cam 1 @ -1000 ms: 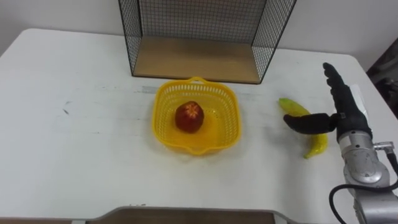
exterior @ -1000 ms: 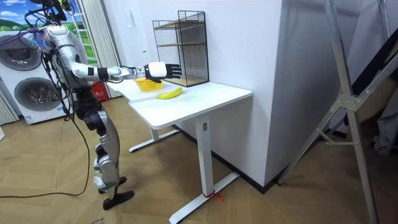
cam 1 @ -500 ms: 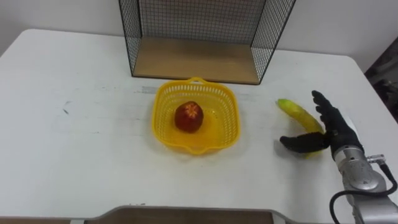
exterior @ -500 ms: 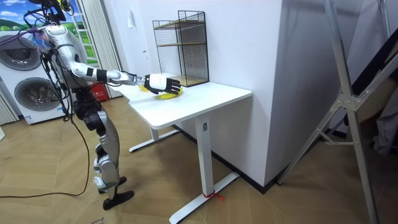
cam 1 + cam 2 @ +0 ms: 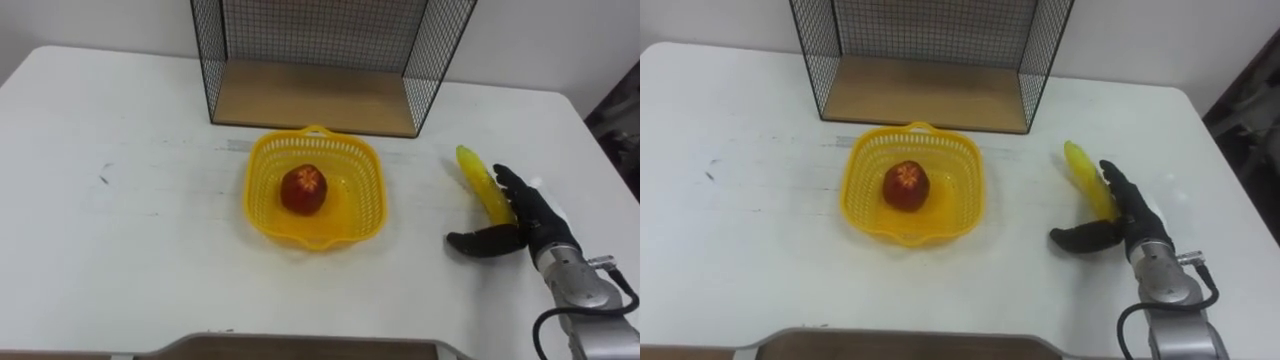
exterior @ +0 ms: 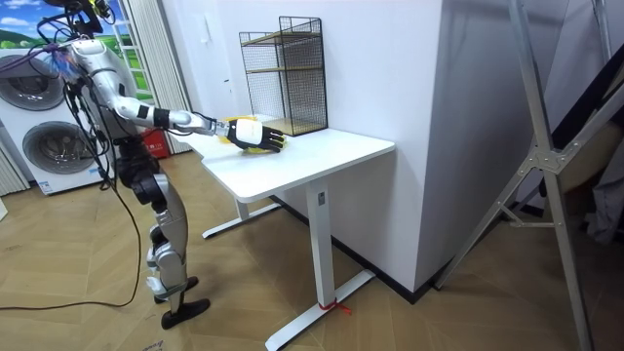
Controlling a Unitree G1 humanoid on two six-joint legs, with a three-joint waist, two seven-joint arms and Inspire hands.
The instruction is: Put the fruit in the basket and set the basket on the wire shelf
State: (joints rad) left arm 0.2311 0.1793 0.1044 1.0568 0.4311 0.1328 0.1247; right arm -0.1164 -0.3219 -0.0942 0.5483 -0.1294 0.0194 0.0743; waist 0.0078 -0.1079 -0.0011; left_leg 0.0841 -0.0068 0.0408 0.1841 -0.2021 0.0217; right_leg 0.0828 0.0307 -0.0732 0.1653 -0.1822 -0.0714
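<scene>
In the left eye view the yellow basket [image 5: 262,162] sits in the middle of the white tabletop [image 5: 130,230], directly in front of the wire shelf [image 5: 315,95], whose open side faces the robot; that placement suits a short push or lift onto the wooden board at the end. A red fruit [image 5: 303,188] already lies in the basket's hollow, so half the loading looks done. The banana [image 5: 478,178] is on the tabletop well to the right of the basket, and the right hand [image 5: 528,222] has its fingers laid along the banana's right side while the thumb [image 5: 478,242] is spread out to the left, flat towards the tabletop. The hand is therefore not closed: it looks set as a wide pincer, ready to curl from both sides. The right eye view shows the same layout, with the banana's far tip poking out beyond the fingers, which suggests a grasp near one end; that could let the fruit swing once lifted. In the room view the robot stands at the tabletop's end on the room view's left, leaning its right arm far out so the hand reaches the banana in front of the shelf, with washing machines [image 6: 44,127] behind it. I judge the next need to be a firm closing round the banana before carrying it across to the basket
</scene>
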